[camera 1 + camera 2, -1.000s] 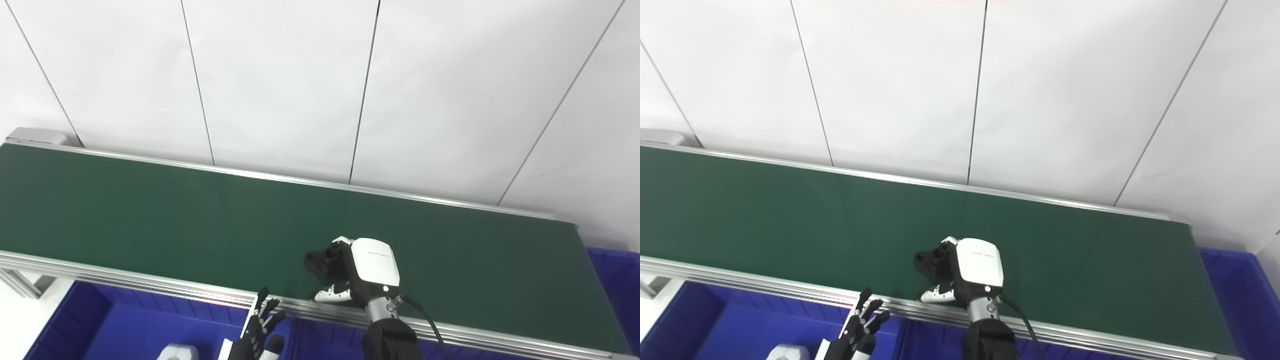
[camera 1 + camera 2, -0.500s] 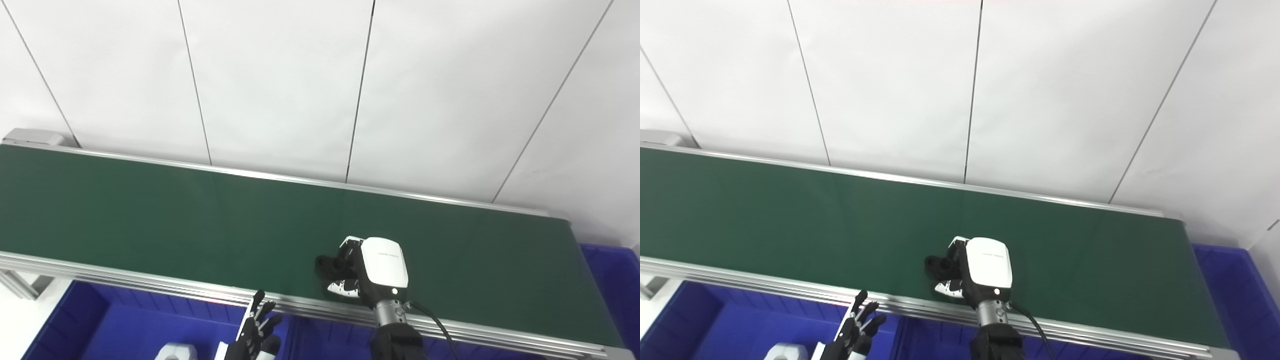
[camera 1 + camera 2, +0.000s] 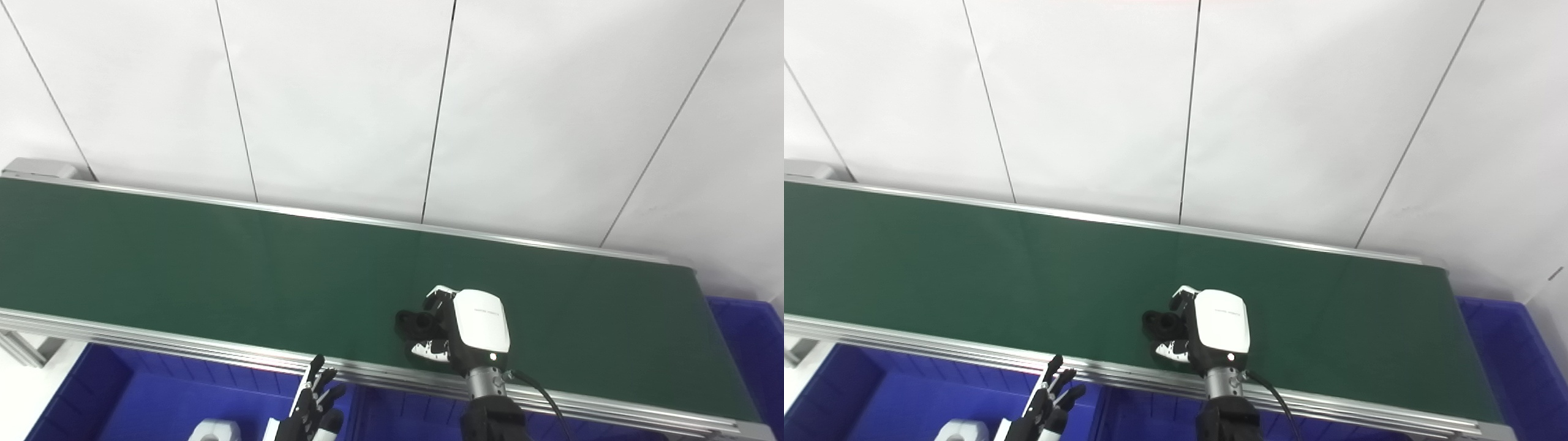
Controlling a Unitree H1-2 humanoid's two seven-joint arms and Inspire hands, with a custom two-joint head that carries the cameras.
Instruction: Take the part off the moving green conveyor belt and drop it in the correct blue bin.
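Left eye view shows the green conveyor belt (image 3: 245, 269) running across the whole width, its left end cut off by the picture's edge and its right end stopping just short of a blue bin (image 3: 753, 343), of which only a corner shows. More blue bins (image 3: 159, 398) lie below the belt's near rail, cropped by the bottom edge. The right hand (image 3: 465, 327) sits over the belt near that rail, its white back toward the camera hiding most of the grasp; its fingers are curled around the black part (image 3: 411, 323), which pokes out to the left. Whether the part touches the belt cannot be told. The left hand (image 3: 312, 407) is partly cut off at the bottom, fingers spread, holding nothing. A white object (image 3: 211, 430) in the bin is barely visible.
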